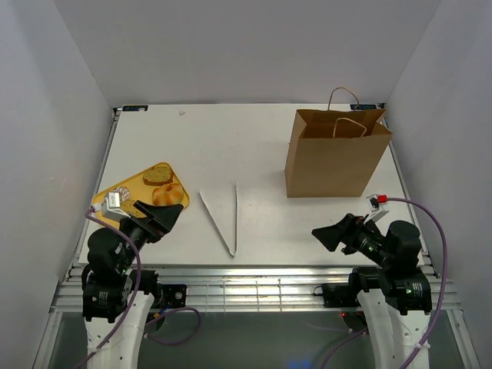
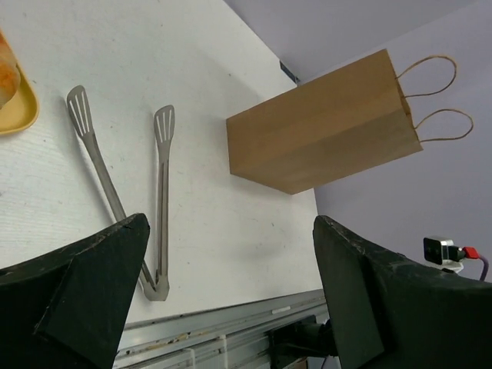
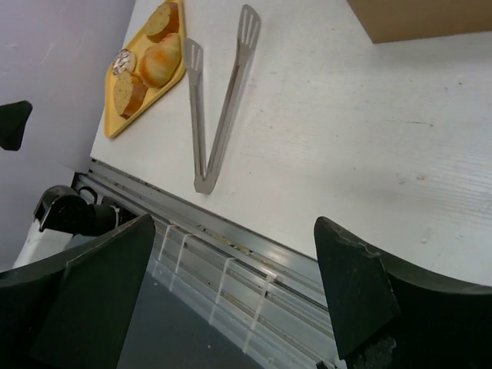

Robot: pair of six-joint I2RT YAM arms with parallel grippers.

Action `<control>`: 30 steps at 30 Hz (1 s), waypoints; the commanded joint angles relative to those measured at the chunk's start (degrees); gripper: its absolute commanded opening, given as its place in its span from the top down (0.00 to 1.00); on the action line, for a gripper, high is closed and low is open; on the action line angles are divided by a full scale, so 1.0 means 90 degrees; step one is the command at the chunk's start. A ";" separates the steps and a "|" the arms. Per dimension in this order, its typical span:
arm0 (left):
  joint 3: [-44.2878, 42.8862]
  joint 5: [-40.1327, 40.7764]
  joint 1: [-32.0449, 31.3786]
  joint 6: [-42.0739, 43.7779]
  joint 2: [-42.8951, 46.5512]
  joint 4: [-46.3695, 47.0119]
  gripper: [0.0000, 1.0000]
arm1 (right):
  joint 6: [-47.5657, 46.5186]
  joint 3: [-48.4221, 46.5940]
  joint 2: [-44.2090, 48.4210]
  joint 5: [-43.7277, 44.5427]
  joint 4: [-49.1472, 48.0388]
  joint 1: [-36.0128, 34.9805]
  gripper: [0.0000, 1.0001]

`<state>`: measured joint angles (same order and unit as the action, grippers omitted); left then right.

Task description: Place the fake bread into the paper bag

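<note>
The fake bread lies on a flat yellow tray [image 1: 104, 201] at the table's left: a crusted slice [image 1: 159, 174], a round orange-brown bun [image 1: 167, 195] and more pieces. In the right wrist view I see the bun [image 3: 160, 61] and slices [image 3: 129, 91]. The tall brown paper bag [image 1: 336, 154] stands upright at the back right, handles up; it also shows in the left wrist view [image 2: 323, 127]. My left gripper [image 1: 163, 217] is open and empty just in front of the tray. My right gripper [image 1: 329, 234] is open and empty in front of the bag.
Metal tongs [image 1: 223, 215] lie spread in a V on the table between the two arms, also seen in the left wrist view [image 2: 115, 192] and right wrist view [image 3: 219, 100]. White walls enclose the table on three sides. The metal rail [image 1: 254, 277] runs along the near edge.
</note>
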<state>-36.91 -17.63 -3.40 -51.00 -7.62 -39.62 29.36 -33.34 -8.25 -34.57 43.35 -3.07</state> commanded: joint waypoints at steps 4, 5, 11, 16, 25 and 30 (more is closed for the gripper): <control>0.0681 -0.0433 -0.0120 0.0063 -0.0900 -0.0102 0.02 | 0.0125 -0.0670 0.0183 0.1495 0.0836 -0.0010 0.10; 0.0808 -0.0492 -0.0120 0.0013 -0.1134 -0.0013 0.02 | 0.0174 -0.0738 0.0281 0.1516 0.0828 -0.0010 0.10; 0.1171 -0.0112 -0.0120 0.0071 -0.1846 0.0553 0.02 | 0.0380 -0.0514 0.0156 0.0864 0.0408 -0.0010 0.10; 0.0985 0.0210 -0.0217 0.0110 -0.2785 0.0982 0.02 | 0.0233 -0.0328 -0.0264 0.0628 0.0320 -0.0010 0.10; 0.0468 0.2696 -0.2627 -0.0494 -0.4553 0.1336 0.02 | 0.0165 -0.0475 -0.0548 0.0472 0.0037 -0.0010 0.10; 0.0643 0.3627 -0.3478 -0.1207 -0.4670 0.1325 0.02 | 0.0107 -0.0514 -0.0529 0.0423 0.0066 -0.0010 0.10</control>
<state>-30.46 5.15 -31.24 -57.08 -49.32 -28.36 31.33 -36.27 -12.84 -29.34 46.22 -3.07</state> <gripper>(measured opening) 0.979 0.900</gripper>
